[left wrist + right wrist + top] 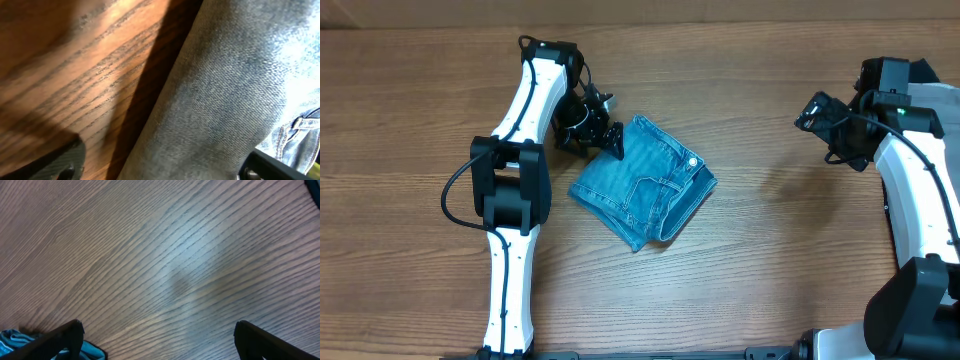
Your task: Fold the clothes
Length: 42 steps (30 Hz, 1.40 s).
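The light blue denim jeans (645,185) lie folded into a small bundle at the table's middle, with the waistband button at the right corner. My left gripper (605,135) is at the bundle's upper left edge. In the left wrist view its fingers (165,167) are spread wide, with denim (230,90) between them, so it is open. My right gripper (817,110) hangs well to the right of the jeans. In the right wrist view it is open and empty (160,337) over bare wood, with a bit of the jeans (15,340) at the lower left corner.
The wooden table (770,260) carries nothing else in view. The left arm (510,190) runs along the left side of the jeans. The right arm (920,200) stands along the right edge.
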### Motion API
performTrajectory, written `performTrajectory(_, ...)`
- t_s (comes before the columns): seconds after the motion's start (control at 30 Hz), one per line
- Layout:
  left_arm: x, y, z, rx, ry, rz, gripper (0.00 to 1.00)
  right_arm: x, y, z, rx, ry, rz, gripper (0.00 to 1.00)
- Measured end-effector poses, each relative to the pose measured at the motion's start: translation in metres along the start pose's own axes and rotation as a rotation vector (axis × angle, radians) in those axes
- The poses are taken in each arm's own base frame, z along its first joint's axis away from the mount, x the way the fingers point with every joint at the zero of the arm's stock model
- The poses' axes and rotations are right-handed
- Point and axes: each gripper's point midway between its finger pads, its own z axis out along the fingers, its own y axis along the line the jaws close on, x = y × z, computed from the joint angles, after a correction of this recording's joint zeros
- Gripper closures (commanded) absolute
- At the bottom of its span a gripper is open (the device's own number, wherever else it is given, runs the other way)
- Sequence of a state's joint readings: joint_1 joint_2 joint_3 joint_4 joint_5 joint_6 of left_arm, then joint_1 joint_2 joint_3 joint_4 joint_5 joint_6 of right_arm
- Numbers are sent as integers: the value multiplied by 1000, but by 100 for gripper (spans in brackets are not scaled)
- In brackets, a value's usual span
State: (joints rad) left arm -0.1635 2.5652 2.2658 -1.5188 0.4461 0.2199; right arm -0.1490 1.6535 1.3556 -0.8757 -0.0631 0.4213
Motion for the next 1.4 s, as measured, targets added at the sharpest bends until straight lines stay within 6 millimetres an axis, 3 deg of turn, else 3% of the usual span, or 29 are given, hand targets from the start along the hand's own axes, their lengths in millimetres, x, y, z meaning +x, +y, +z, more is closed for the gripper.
performTrajectory(0.1, 1, -4, 9, 26, 22, -3, 57, 0, 0, 0, 0, 0, 0, 0)
performTrajectory(0.2, 3, -9, 17, 27, 43, -5, 68, 0, 0, 0, 1, 0, 0, 0)
performTrajectory(0.3, 3, -11, 17, 34, 46, -13, 94, 0, 0, 0, 1, 0, 0, 0)
performTrajectory(0.57, -4, -10, 17, 40, 18, -127, 96, 0, 0, 0, 0, 0, 0, 0)
performTrajectory(0.77, -20, 13, 3, 82, -74, -334, 96, 0, 0, 0, 0, 0, 0, 0)
performTrajectory(0.9, -26, 64, -25, 135, -175, -508, 96, 0, 0, 0, 0, 0, 1, 0)
performTrajectory(1.0, -12, 124, -54, 169, -251, -689, 96, 0, 0, 0, 0, 0, 0, 0)
performTrajectory(1.03, -5, 144, -64, 181, -276, -750, 89, 0, 0, 0, 0, 0, 0, 0)
performTrajectory(1.07, 10, 179, -80, 203, -319, -853, 76, 0, 0, 0, 0, -1, 0, 0)
performTrajectory(1.17, 44, 237, -102, 220, -389, -1010, 48, 0, 0, 0, 1, 0, 0, 0)
performTrajectory(1.27, 85, 287, -123, 242, -455, -1160, 48, 0, 0, 0, 0, 1, 0, 0)
performTrajectory(1.4, 138, 334, -139, 272, -520, -1303, 46, 0, 0, 0, 1, 0, 0, 0)
